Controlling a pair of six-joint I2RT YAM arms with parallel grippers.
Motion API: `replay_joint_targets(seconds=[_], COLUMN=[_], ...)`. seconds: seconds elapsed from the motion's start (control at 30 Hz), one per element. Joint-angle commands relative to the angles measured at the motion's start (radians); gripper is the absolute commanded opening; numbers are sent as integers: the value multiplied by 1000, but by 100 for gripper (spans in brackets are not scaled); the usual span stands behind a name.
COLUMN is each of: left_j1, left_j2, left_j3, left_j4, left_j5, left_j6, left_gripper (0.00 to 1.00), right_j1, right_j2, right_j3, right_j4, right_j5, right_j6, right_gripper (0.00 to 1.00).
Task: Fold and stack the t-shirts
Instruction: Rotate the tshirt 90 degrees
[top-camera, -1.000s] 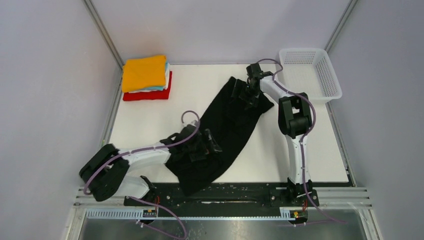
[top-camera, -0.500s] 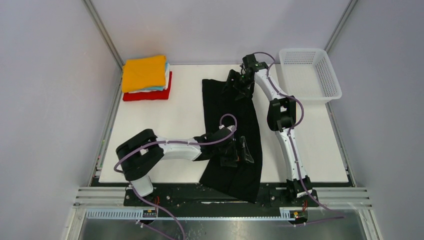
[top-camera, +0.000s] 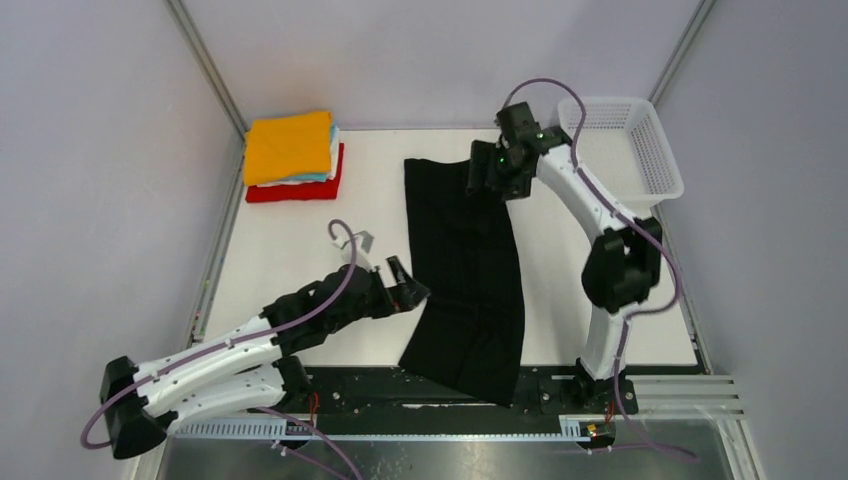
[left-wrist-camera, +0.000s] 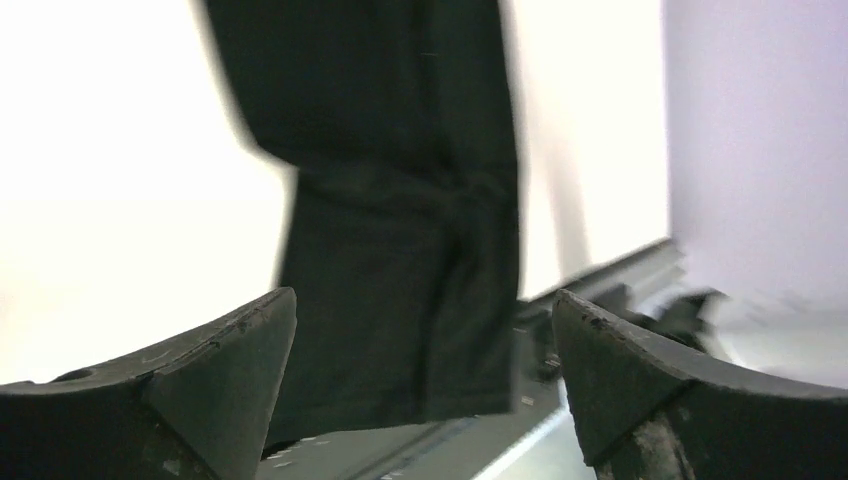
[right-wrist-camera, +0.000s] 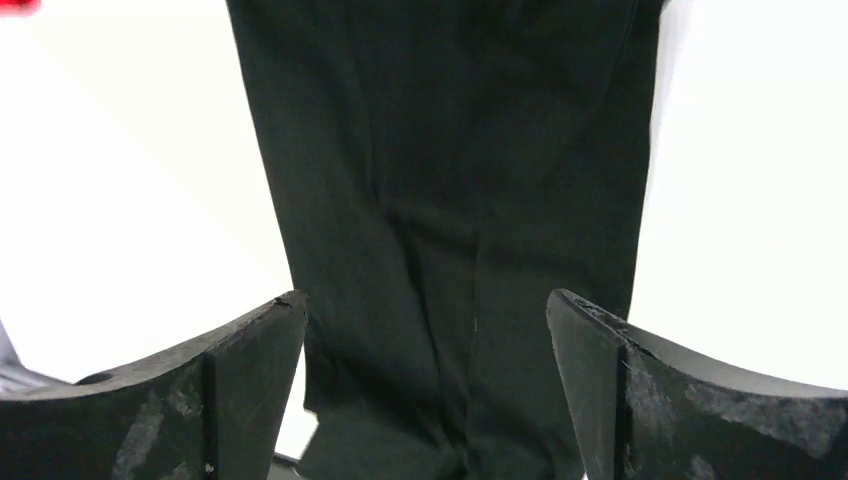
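Left claw (top-camera: 411, 284) and right claw (top-camera: 484, 174) both wide, empty. Black shirt (top-camera: 465, 270) lies as a strip; suggest gripping overhanging near corners evenly, folding toward far end.

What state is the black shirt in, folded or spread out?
Partly folded: the black shirt lies as one long narrow strip, no sleeves showing.
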Motion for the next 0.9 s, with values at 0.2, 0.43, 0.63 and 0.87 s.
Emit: replay_joint_targets(seconds=[0.2, 0.43, 0.63, 0.87], left_j1=[74, 77, 82, 89], left_j2=[-149, -90, -70, -47], left_j3=[-154, -165, -181, -164], left_j4=[-198, -169, -107, -96], left_j5=[-192, -182, -156, -156], left_j6=[-48, -75, -69, -35], left_gripper=[99, 99, 99, 99], right_j1=[288, 319, 314, 262], right_j2=[-317, -179, -16, 120], right_j3=[-647, -622, -500, -335], right_j4=[251, 269, 224, 177], right_j5=[175, 211, 252, 190], right_j6=[115, 113, 120, 117], right_gripper=[99, 98, 98, 98])
